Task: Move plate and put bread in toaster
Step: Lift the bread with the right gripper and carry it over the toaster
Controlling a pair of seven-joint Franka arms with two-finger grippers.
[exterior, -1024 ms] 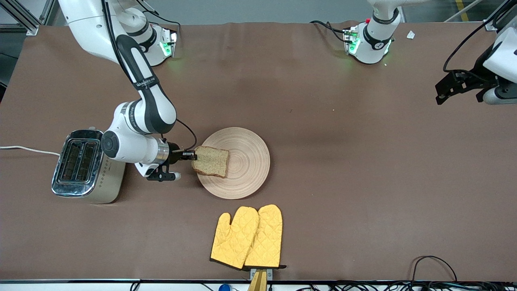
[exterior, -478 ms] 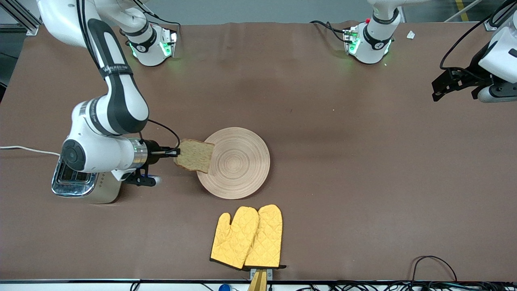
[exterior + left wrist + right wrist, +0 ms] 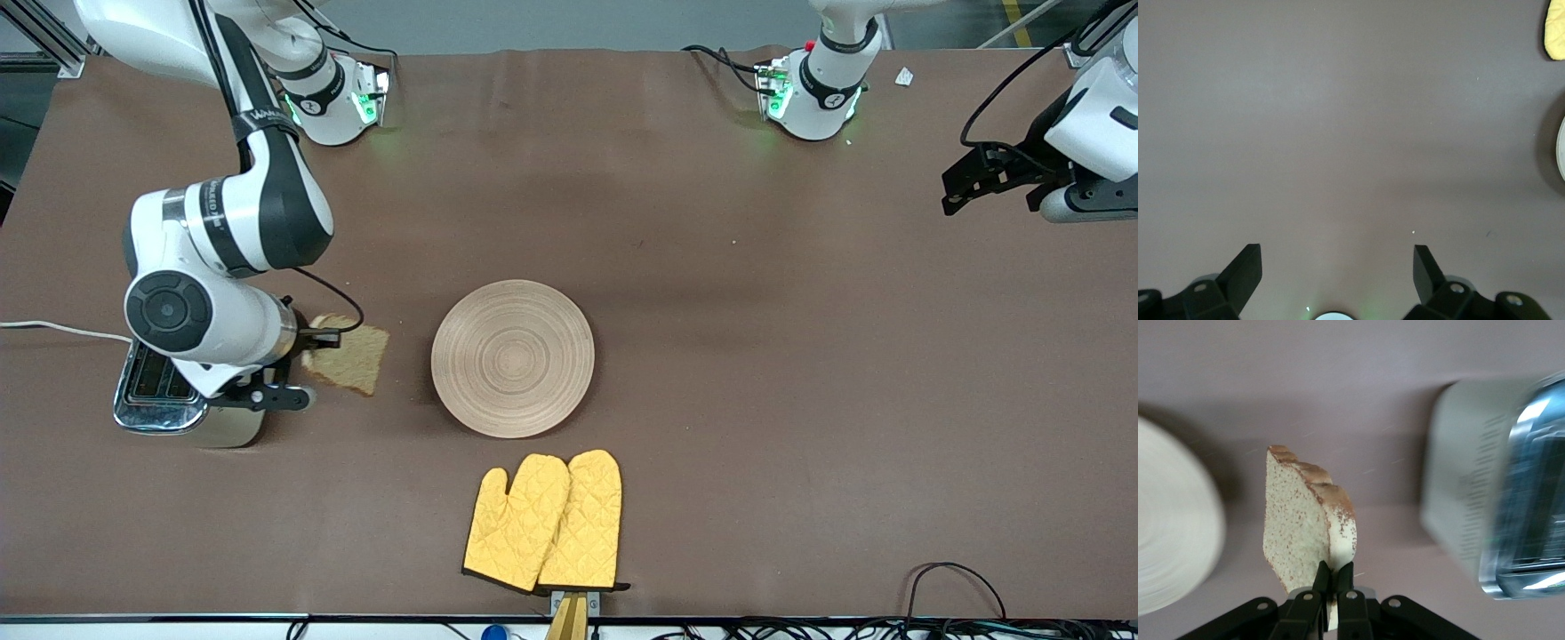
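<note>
The right claw [image 3: 307, 348] is clenching one edge of the bread [image 3: 348, 358], holding the slice in the air between the toaster [image 3: 178, 404] and the plate [image 3: 513, 358]; the toaster is standing near the desk [image 3: 756, 356] edge at the right arm's end; the plate is lying mid-desk, bare; the left claw [image 3: 965, 182] is waiting, released, over the left arm's end; yellow oven mitts [image 3: 544, 523] are lying near the front edge.
</note>
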